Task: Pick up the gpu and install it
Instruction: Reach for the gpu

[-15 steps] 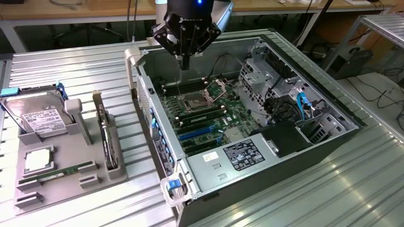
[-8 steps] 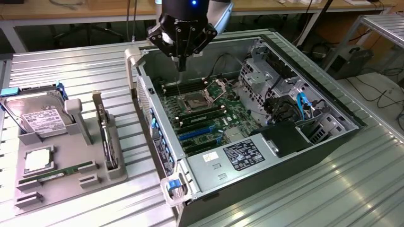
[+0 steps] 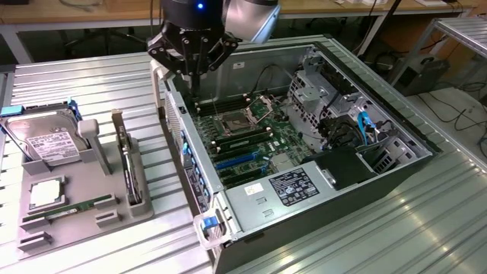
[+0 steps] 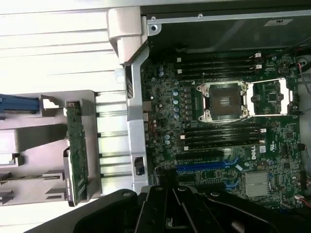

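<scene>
Found gripper (image 3: pixel 193 85) clenched, grasping nothing, poised above the far corner of the open computer case (image 3: pixel 396 108), at the exterior view's left. Noted gpu (image 3: pixel 126 165) uninstalled, standing on edge in a slot of the grey holder (image 3: pixel 80 171) on the bench (image 3: pixel 91 85), just beside the case at the exterior view's left and well apart from the gripper. Noted hard drive (image 3: pixel 49 142) and memory stick (image 3: pixel 68 210) in the same holder, further left. Saw motherboard (image 3: pixel 243 137) exposed inside the case.
</scene>
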